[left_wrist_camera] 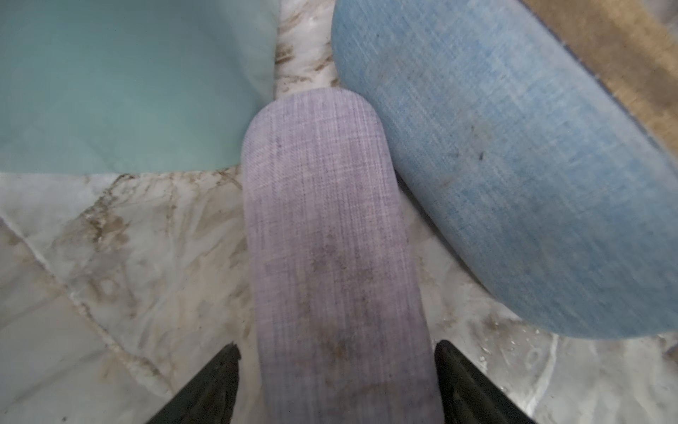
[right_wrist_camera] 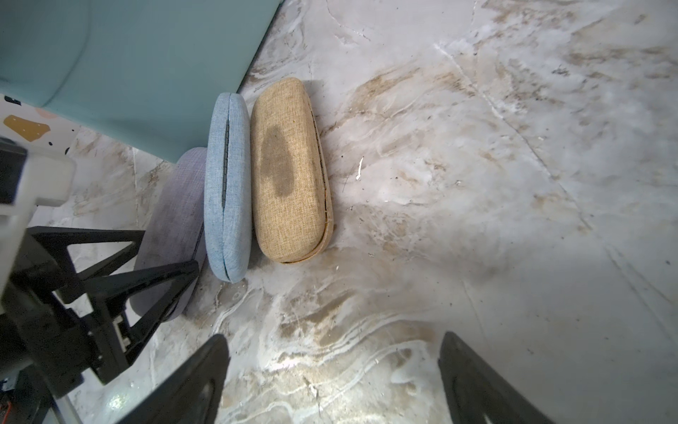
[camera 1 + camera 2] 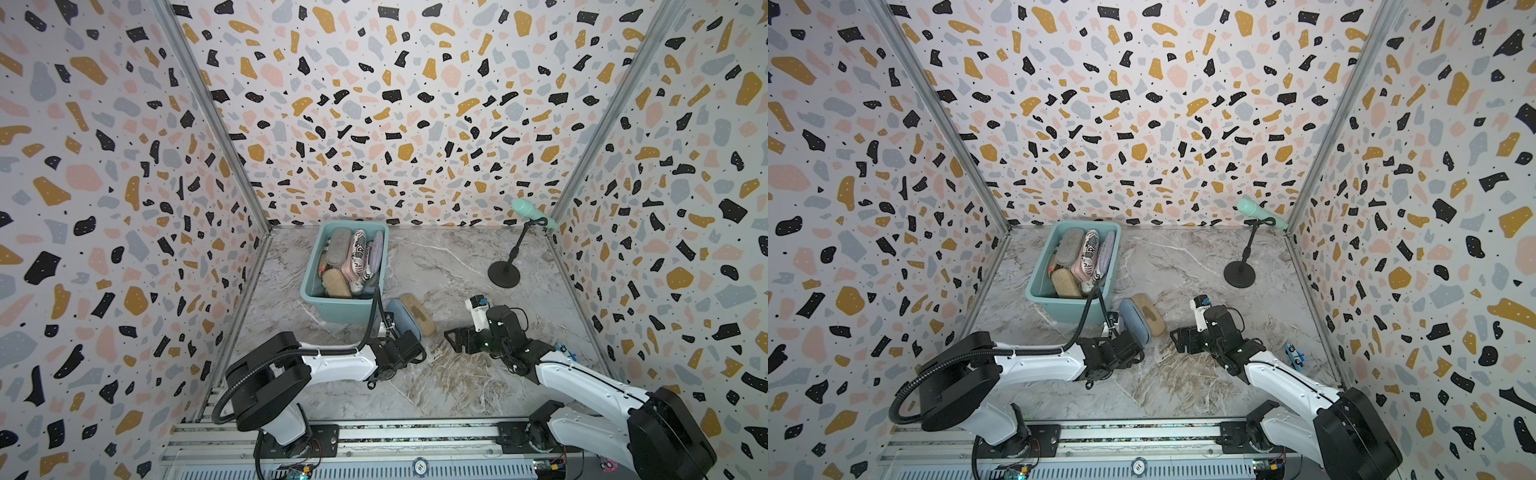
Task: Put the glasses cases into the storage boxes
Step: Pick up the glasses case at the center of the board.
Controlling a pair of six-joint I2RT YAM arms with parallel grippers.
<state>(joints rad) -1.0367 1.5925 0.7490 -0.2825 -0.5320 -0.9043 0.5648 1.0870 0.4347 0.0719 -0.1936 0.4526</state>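
I look at a marble-patterned tabletop (image 3: 436,266), closed on three sides by walls (image 3: 395,104) with a terrazzo print in black, ochre, pink and grey. A mint microphone (image 3: 524,208) stands in the far corner. Just behind it rises a metal corner post (image 3: 604,120). Well in front of it an aluminium rail (image 3: 415,451) runs.
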